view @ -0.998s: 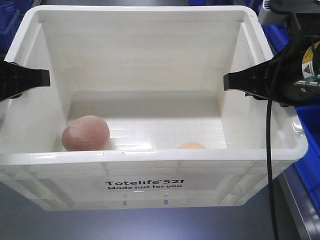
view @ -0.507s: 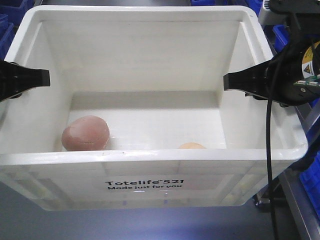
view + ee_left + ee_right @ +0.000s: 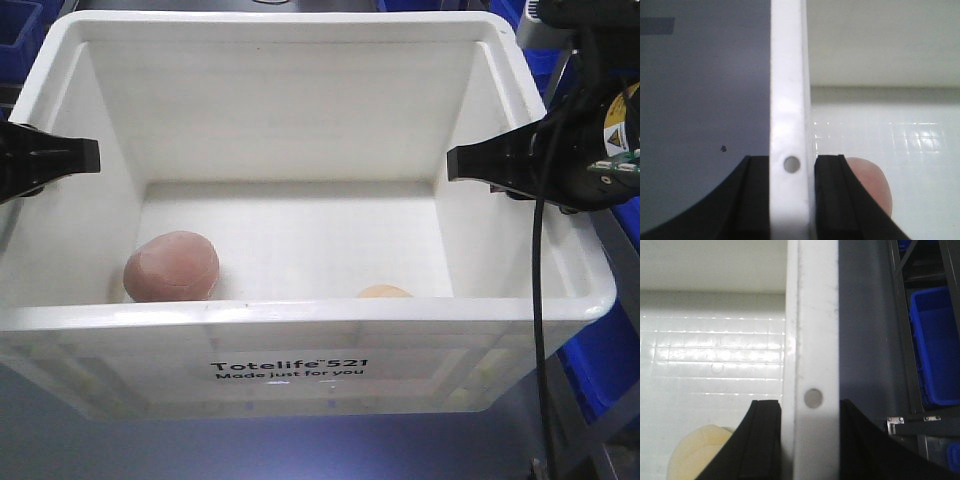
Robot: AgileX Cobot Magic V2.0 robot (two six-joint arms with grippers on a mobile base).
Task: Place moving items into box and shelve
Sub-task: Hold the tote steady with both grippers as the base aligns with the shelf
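Box [image 3: 300, 325], long axis left-right, print [image 3: 287, 370] facing camera, left gripper [image 3: 792, 167] and right gripper [image 3: 810, 412] jaws clamping end walls

The box [image 3: 300, 318] rim hides most of the seemingly peach-like ball [image 3: 384, 291].

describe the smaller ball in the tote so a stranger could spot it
Find the white tote printed Totelife 521. On its floor, toward the near right, sits a pale yellow-orange ball, smaller and lighter than the pinkish-brown ball at left.
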